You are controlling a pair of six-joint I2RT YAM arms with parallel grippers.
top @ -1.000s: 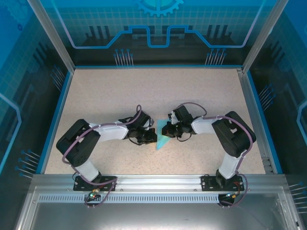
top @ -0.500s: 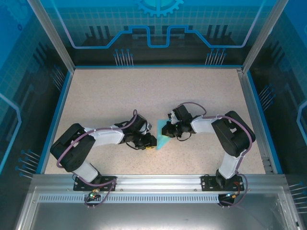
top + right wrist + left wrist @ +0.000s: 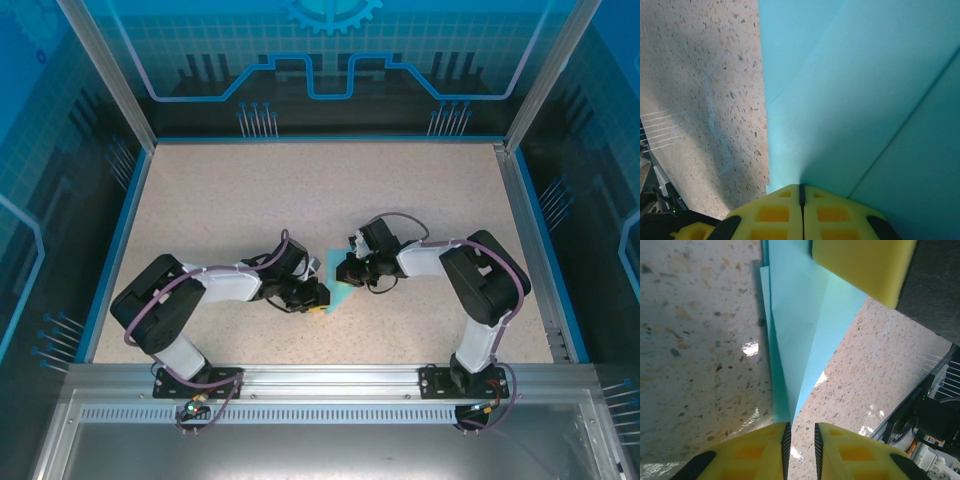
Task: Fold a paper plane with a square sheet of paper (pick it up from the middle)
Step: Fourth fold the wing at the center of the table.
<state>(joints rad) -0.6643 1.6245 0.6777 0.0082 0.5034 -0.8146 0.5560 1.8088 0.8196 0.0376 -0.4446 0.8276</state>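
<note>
The light blue square sheet of paper (image 3: 338, 292) is folded into a narrow pointed shape and lies on the speckled table between the two grippers. In the left wrist view the paper (image 3: 800, 330) tapers to a tip that ends at my left gripper (image 3: 801, 440). That gripper's jaws stand slightly open, with bare table showing in the gap. My right gripper (image 3: 801, 192) is shut on the edge of the wide part of the paper (image 3: 865, 90). From above, the left gripper (image 3: 320, 296) sits at the paper's near tip and the right gripper (image 3: 347, 272) at its right side.
A yellow finger of the right gripper (image 3: 860, 265) shows at the top of the left wrist view, over the paper. The table (image 3: 300, 190) has a blue rim (image 3: 120, 230) and a metal rail (image 3: 330, 375) along its near edge.
The left gripper has opened a little and shifted slightly nearer, toward the paper's tip. The right gripper stays shut on the paper.
</note>
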